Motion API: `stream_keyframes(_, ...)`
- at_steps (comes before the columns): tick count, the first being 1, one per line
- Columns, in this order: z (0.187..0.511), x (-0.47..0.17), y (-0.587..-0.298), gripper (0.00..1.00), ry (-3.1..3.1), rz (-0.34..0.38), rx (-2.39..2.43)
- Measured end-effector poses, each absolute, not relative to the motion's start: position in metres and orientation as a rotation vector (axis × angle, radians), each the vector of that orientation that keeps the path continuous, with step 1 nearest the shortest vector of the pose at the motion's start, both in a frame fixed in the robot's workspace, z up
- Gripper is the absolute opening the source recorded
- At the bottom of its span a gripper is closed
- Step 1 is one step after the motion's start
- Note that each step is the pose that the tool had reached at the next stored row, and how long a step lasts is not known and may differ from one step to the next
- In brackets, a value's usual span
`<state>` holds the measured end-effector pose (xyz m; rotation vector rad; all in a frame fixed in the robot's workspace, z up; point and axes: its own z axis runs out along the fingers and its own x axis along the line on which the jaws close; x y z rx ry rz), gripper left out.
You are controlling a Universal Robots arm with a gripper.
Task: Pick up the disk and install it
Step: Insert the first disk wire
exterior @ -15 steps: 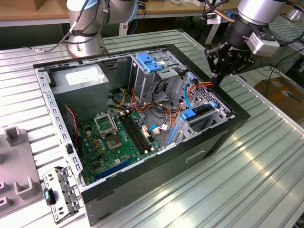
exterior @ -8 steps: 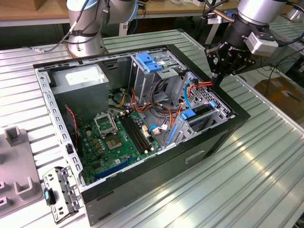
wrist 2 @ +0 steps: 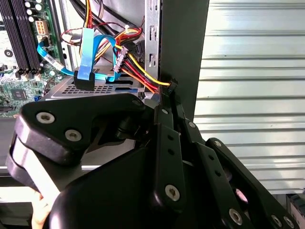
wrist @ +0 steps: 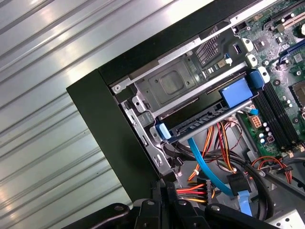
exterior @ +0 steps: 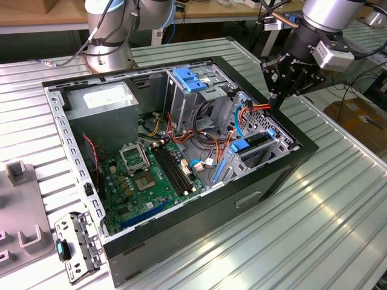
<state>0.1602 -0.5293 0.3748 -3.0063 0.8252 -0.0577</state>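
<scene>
One grey metal plate (exterior: pixel 77 246) with a small blue catch lay nearest in the exterior view, on the ribbed metal worktop (exterior: pixel 338 229). It was just beside a grey moulded tray (exterior: pixel 18 235) at the exterior view's left.

Behind them rested the open black computer case (exterior: pixel 199 232), lying on its side with the green motherboard (exterior: pixel 145 181) exposed.

Toward the exterior view's right, the disk (exterior: pixel 257 140) sat slid into the drive cage at the case's corner. Blue carrier tabs showed at both ends of its dark edge. In the first wrist view the disk (wrist: pixel 200 121) lay level in its slot under a grey metal cage plate, and a blue data cable (wrist: pixel 205 164) ran close by it.

Farther back, the gripper (exterior: pixel 277 96) hung over the case's rim, apart from the disk. Its fingers (wrist 2: pixel 167 138) were nearly closed in the second wrist view. The tips stood just beside a bundle of red, yellow and black power cables (wrist 2: pixel 131 62). They pinched the small black connector there.

Beyond that stood the grey metal drive bay (exterior: pixel 211 90) with a blue plastic bracket (exterior: pixel 189 80) on top. The silver power supply (exterior: pixel 103 99) lay in the far corner, and the arm's base (exterior: pixel 109 36) rose behind the case.
</scene>
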Motion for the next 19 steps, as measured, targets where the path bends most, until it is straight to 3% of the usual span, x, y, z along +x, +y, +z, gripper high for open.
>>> stream_keyframes(19,0.375,0.144,-0.529,0.16,1.037,-0.06,-2.943)
